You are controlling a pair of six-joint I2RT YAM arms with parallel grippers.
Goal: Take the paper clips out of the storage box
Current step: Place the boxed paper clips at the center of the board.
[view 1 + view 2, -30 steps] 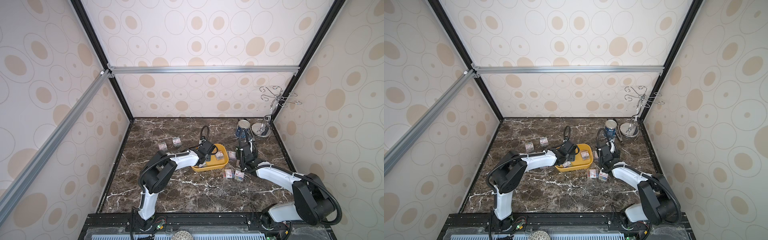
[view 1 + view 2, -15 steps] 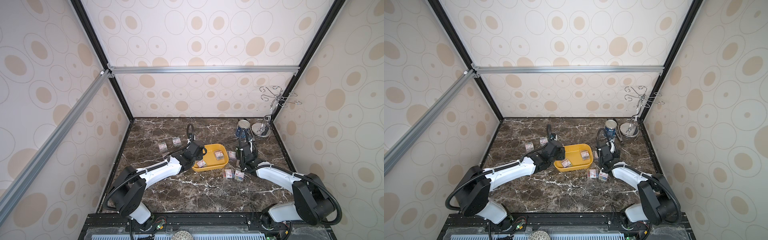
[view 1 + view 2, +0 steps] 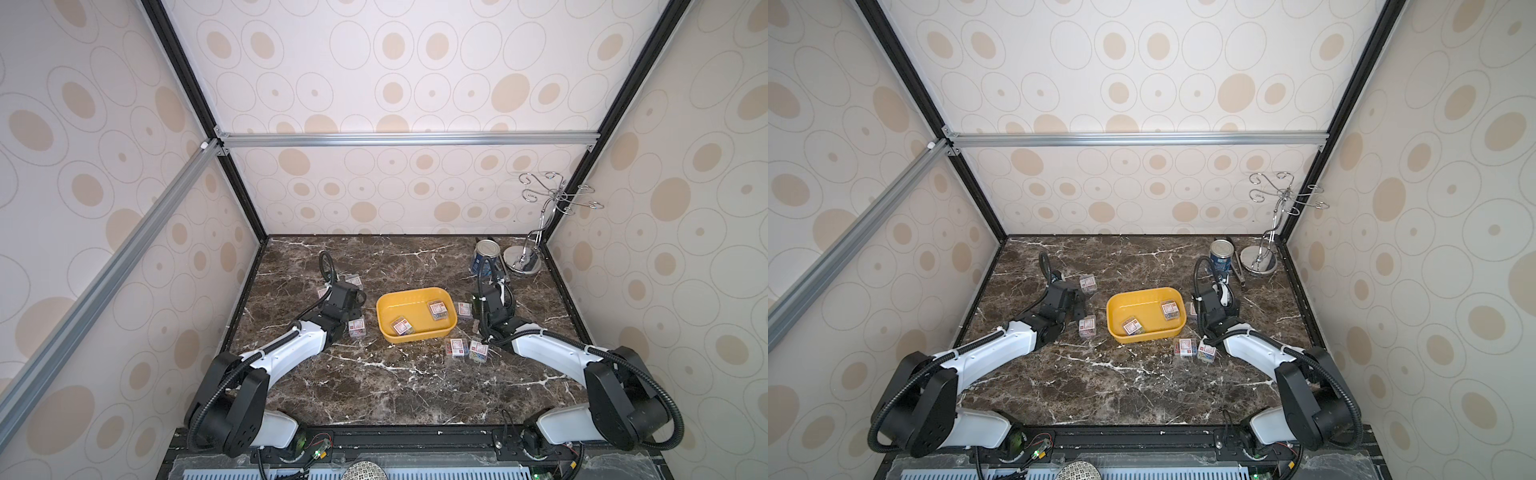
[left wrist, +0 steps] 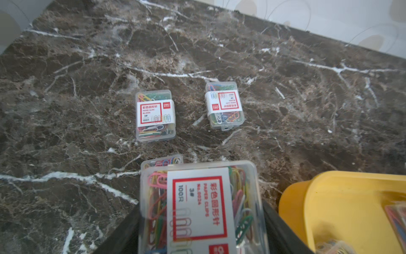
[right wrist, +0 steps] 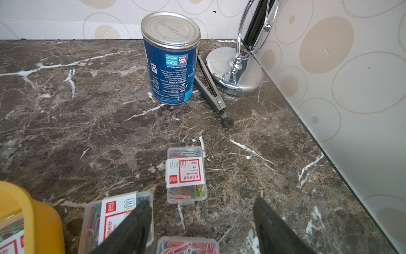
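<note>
Paper clips, clamped in left gripper

Dark marble tabletop. Lying on it: yellow tray mid-field; clip boxes on both sides of the tray; can, tongs and chrome stand in the far right corner.

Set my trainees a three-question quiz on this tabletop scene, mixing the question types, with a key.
1. How many clip boxes lie inside the yellow tray?
2. True or false: the blue can lies on its side.
3. Which holds a clip box between its jaws? A. left gripper B. right gripper C. neither
Key: 1. Two. 2. False; it stands upright. 3. A; the right gripper's jaws stand open and empty.
</note>
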